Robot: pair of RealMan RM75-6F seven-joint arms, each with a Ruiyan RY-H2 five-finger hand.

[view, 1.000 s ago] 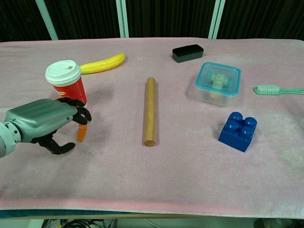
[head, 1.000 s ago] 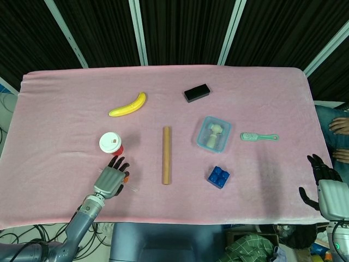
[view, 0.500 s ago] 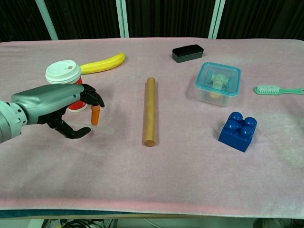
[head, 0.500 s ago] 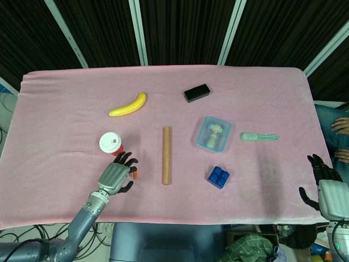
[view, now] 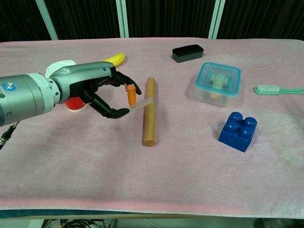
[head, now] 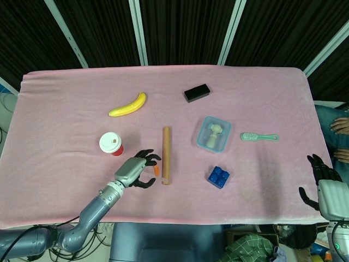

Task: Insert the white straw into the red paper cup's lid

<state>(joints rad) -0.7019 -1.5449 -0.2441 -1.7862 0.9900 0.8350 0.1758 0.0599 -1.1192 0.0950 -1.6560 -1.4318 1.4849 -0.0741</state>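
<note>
The red paper cup [head: 112,144] with its white lid [view: 59,68] stands at the left of the pink table; in the chest view my left forearm hides most of it. My left hand [view: 105,92] hovers to the right of the cup, above the cloth. It pinches the thin translucent white straw [view: 142,103] by the small orange part at its end, between the thumb and fingers. The straw's free end points right, over the wooden rod. In the head view my left hand [head: 139,170] sits between the cup and the rod. My right hand [head: 323,184] is at the table's right front edge, fingers apart, holding nothing.
A wooden rod [view: 149,111] lies lengthwise just right of my left hand. Behind the cup lies a banana [head: 128,105]. Further right are a black box [head: 197,93], a clear lidded container [view: 218,82], a green toothbrush [head: 259,136] and a blue block [view: 238,130].
My left hand has lifted the straw off the cloth and carried it up and to the right, from in front of the cup towards the wooden rod. The right hand has stayed still.
</note>
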